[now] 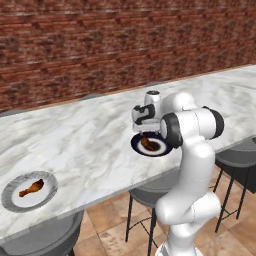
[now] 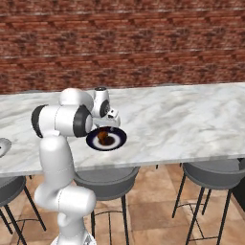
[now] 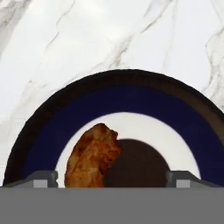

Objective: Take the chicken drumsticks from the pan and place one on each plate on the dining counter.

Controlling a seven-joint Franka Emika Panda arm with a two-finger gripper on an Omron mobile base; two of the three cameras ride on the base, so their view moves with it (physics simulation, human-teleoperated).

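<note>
On the dining counter (image 1: 90,135) a dark navy plate (image 1: 150,154) (image 2: 106,148) (image 3: 131,94) carries one orange-brown chicken drumstick (image 1: 146,144) (image 2: 103,138) (image 3: 92,155) on its pale centre. My gripper (image 1: 145,132) (image 2: 106,127) (image 3: 112,179) hangs just above that plate, open. In the hand view its fingertips (image 3: 41,178) stand wide apart on either side of the drumstick, which lies free on the plate. At the counter's near left a light grey plate (image 1: 12,202) holds the other drumstick (image 1: 31,188). The pan is out of view.
Round grey stools (image 1: 150,192) (image 2: 213,172) stand under the counter's near edge. A brick wall (image 1: 125,40) runs behind the counter. The grey plate's rim (image 2: 2,146) peeks in at the left edge of the right base view.
</note>
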